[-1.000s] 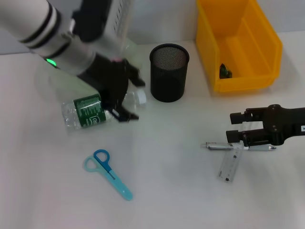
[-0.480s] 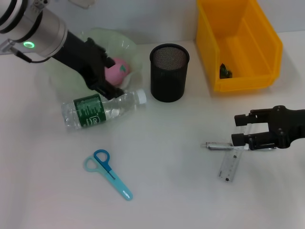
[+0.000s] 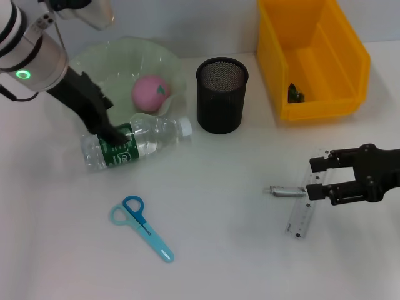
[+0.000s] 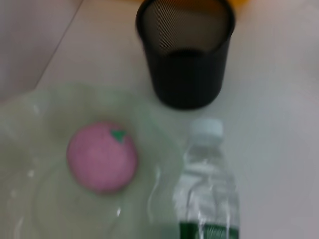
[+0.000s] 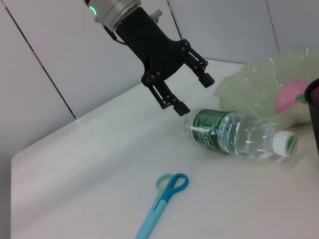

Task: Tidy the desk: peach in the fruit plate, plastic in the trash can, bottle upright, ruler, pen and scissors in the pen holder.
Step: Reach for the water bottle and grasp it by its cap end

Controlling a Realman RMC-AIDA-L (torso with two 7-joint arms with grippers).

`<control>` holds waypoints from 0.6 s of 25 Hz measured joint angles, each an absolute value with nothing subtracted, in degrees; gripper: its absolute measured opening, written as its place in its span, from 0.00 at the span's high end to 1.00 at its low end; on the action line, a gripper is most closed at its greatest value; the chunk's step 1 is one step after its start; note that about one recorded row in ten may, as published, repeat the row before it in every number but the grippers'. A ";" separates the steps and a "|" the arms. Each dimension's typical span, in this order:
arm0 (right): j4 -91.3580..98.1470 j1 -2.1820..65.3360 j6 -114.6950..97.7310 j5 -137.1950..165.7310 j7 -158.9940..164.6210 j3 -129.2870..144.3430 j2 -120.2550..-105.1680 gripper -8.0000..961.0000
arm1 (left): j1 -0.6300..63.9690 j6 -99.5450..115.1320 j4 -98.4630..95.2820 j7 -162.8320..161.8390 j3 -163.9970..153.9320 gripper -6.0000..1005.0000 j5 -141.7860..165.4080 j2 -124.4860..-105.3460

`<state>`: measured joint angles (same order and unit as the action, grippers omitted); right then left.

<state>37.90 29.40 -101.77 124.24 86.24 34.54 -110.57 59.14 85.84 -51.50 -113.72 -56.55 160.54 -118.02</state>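
Note:
The pink peach (image 3: 150, 94) lies in the pale green fruit plate (image 3: 109, 62). Just in front of the plate, the clear bottle (image 3: 140, 142) with a green label lies on its side, cap toward the black mesh pen holder (image 3: 222, 94). My left gripper (image 3: 115, 120) hangs open and empty over the bottle's label end, as the right wrist view confirms (image 5: 192, 92). The blue scissors (image 3: 140, 228) lie flat in front. At the right, my right gripper (image 3: 317, 178) is open over the far end of the silver pen (image 3: 284, 192), which crosses the clear ruler (image 3: 300, 219).
A yellow bin (image 3: 350, 50) stands at the back right with a small dark item (image 3: 295, 94) inside. The left wrist view shows the peach (image 4: 102, 157), bottle (image 4: 207, 189) and pen holder (image 4: 185, 55) close together.
My left arm has swung back to the left off the plate, uncovering the peach, and its open gripper now hangs over the bottle. The right gripper has drifted slightly right.

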 joint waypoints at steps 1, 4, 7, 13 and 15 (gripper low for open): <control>37.90 29.40 -101.77 124.24 86.24 34.54 -110.57 0.22 | 59.17 85.58 -51.25 -114.00 -56.59 0.16 161.34 -118.03; 37.85 29.56 -101.83 124.30 86.22 34.54 -110.56 0.22 | 59.17 84.23 -50.00 -114.37 -56.69 0.16 162.67 -118.09; 37.91 29.58 -101.79 124.32 86.22 34.54 -110.68 0.22 | 59.13 82.67 -48.80 -114.30 -56.69 0.16 162.80 -118.11; 37.94 29.63 -101.81 124.36 86.45 34.54 -110.83 0.22 | 59.19 79.11 -45.13 -113.79 -57.38 0.16 163.19 -118.07; 37.88 29.73 -101.84 124.37 86.56 34.54 -110.87 0.22 | 59.22 78.46 -44.59 -113.75 -57.67 0.16 163.23 -118.06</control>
<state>37.88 29.73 -101.84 124.37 86.56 34.54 -110.87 59.22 78.46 -44.59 -113.75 -57.67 163.23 -118.06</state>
